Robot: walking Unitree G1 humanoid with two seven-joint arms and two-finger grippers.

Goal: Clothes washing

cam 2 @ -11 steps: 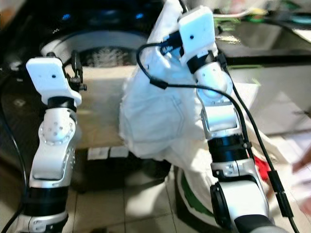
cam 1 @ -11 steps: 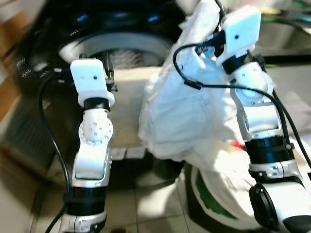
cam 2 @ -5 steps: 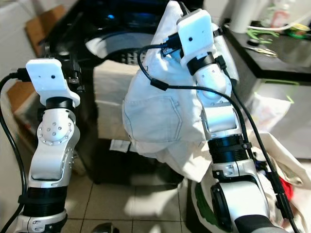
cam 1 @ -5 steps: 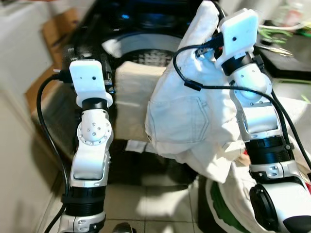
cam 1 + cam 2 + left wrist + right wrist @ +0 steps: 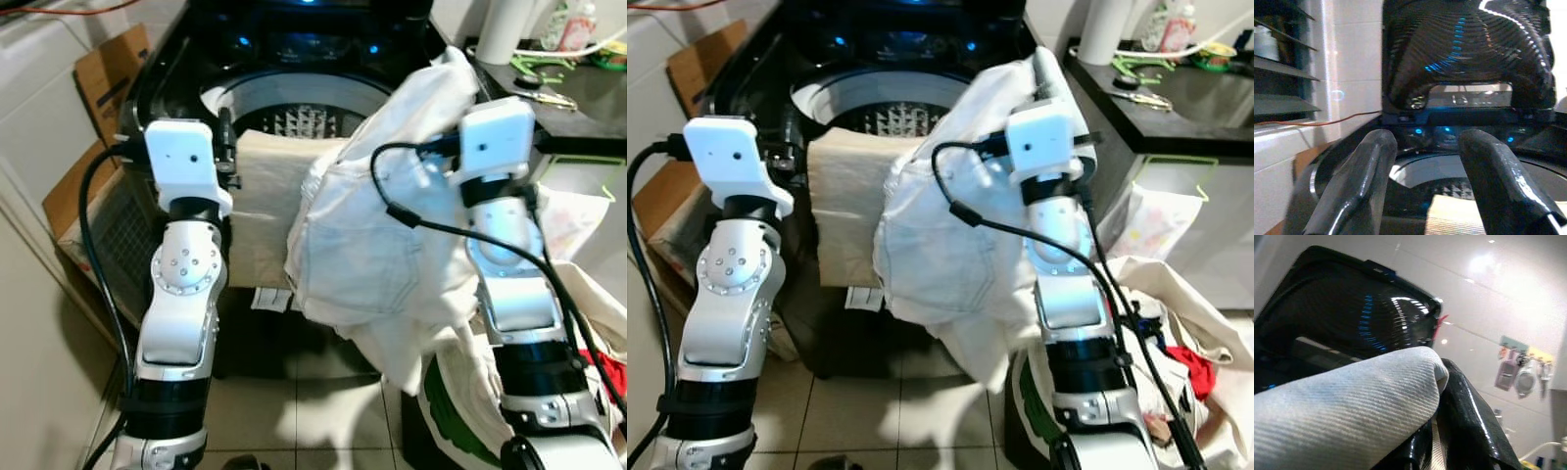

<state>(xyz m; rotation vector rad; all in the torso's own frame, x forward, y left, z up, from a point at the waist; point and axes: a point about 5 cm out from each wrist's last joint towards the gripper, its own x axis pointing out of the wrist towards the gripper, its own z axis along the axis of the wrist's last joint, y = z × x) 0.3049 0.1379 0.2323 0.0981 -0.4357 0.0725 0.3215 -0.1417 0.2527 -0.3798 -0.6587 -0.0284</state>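
Tiled floor [image 5: 323, 411], white tiled wall [image 5: 1354, 58]. Louvred window [image 5: 1283, 63] on the left. Dark counter [image 5: 1176, 98] on the right, cardboard box [image 5: 103, 73] by the wall.

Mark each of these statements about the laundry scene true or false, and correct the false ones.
1. The right gripper is shut on the white garment. True.
2. The left gripper is clamped on the beige cloth. False: its fingers are open and hold nothing.
3. The washing machine has its lid closed. False: the lid is up and the drum is exposed.
4. The beige cloth hangs over the front edge of the washing machine opening. True.
5. A cardboard box stands on the robot's left of the washing machine. True.
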